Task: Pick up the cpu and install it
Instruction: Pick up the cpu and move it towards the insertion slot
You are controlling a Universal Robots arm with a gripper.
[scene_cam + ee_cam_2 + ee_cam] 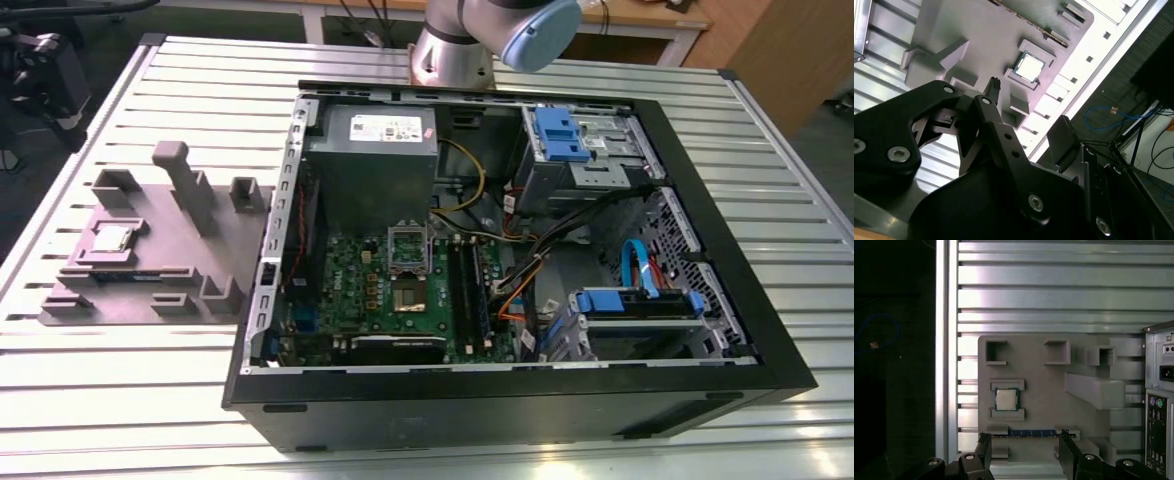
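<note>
While the cpu (111, 238) sits in its pocket on the grey fixture (174, 250) at the exterior view's left, well apart from the open computer case (534, 410) on the slatted table (134, 400), I judge the step in hand to be the approach for the pick. In the first wrist view the gripper (1025, 456) hangs above the fixture, fingers spread with nothing between them, nearer the blue-edged memory stick (1024, 432) than the chip. Two raised blocks flank the chip on opposing sides, so I would centre over it, line the fingers up with its two free edges, descend straight and close gently, keeping it level for the socket (411, 293) on the motherboard (354, 275) further right.
</note>
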